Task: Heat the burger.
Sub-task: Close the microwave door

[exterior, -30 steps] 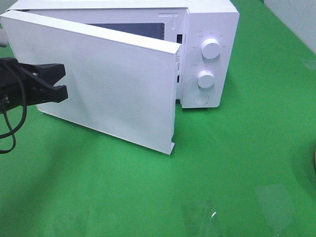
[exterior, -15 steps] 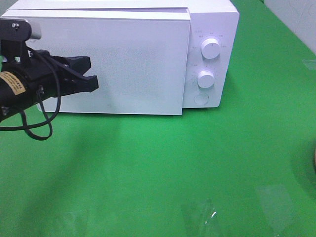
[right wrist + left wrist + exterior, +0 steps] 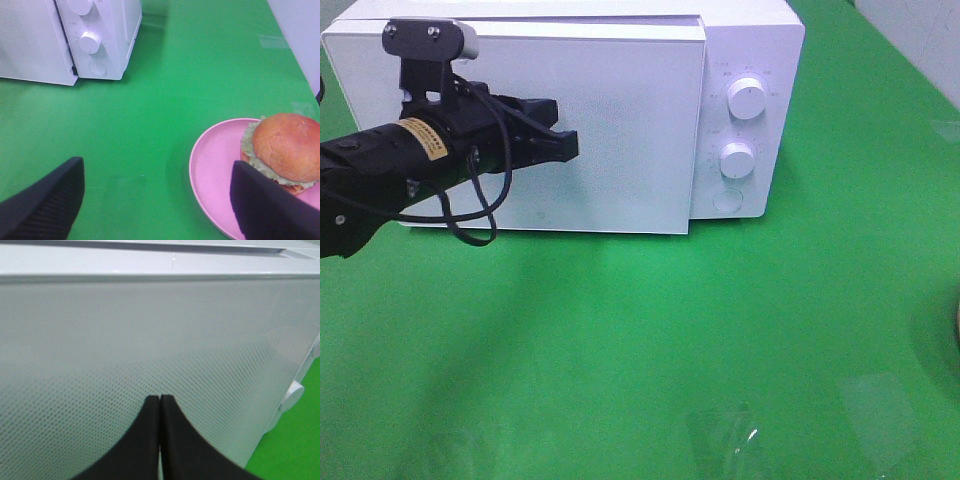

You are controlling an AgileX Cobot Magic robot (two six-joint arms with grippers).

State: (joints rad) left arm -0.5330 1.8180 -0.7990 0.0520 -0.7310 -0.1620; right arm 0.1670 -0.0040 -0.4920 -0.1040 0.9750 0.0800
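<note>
The left gripper (image 3: 563,146) is clenched on nothing, its tips close against the microwave door (image 3: 620,130), which is still slightly ajar. The right gripper (image 3: 155,200) hangs released and empty above the green table (image 3: 165,100). The burger (image 3: 285,150) sits on a pink plate (image 3: 215,165) just beside its one finger, well apart from the microwave (image 3: 95,40), so nothing is inside to heat. The step in hand seems to concern the door; a good move keeps the contact gentle and square, without shoving the oven.

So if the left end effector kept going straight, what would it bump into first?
Most likely the microwave door. The shut left end effector points at the door's dotted front, already very near or touching; depth is hard to judge.
</note>
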